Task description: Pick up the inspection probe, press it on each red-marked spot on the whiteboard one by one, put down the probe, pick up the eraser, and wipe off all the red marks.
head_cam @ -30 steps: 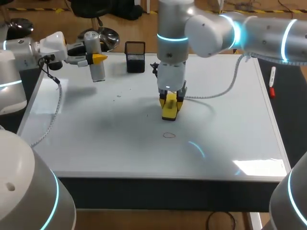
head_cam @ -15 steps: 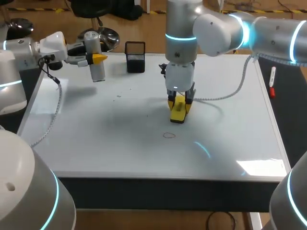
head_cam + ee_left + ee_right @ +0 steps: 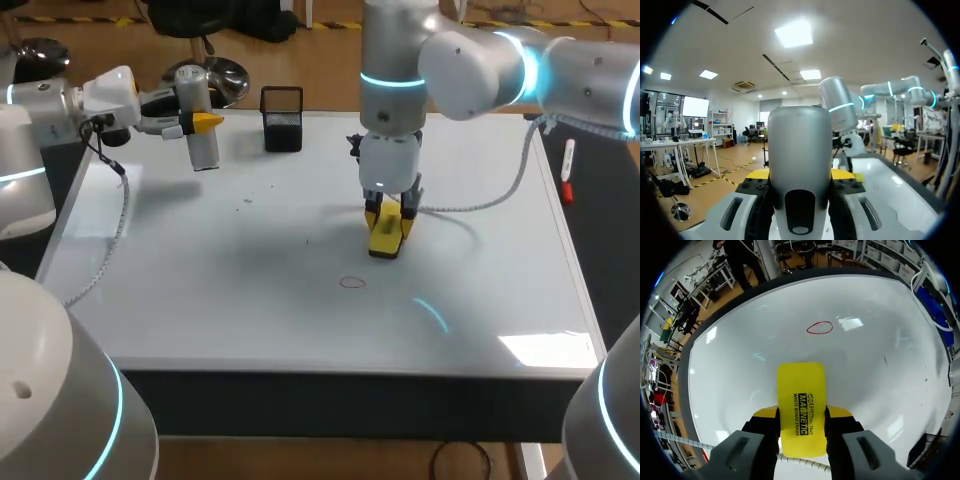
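right wrist view – eraser (image 3: 801, 405) lengthwise toward red mark (image 3: 819, 327)

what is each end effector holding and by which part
Right end effector grips the yellow eraser by its long sides; left end effector clamps the grey probe around its middle.

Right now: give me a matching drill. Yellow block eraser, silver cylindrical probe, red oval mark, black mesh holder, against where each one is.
Things
1. yellow block eraser
2. silver cylindrical probe
3. red oval mark
4. black mesh holder

Places
A. standing near the far edge of the whiteboard, nothing gripping it
B. upright in the left gripper, over the board's far left corner
C. in the right gripper, near mid-board
D. drawn on the board ahead of the eraser, not wiped

Pairs: 1-C, 2-B, 3-D, 4-A
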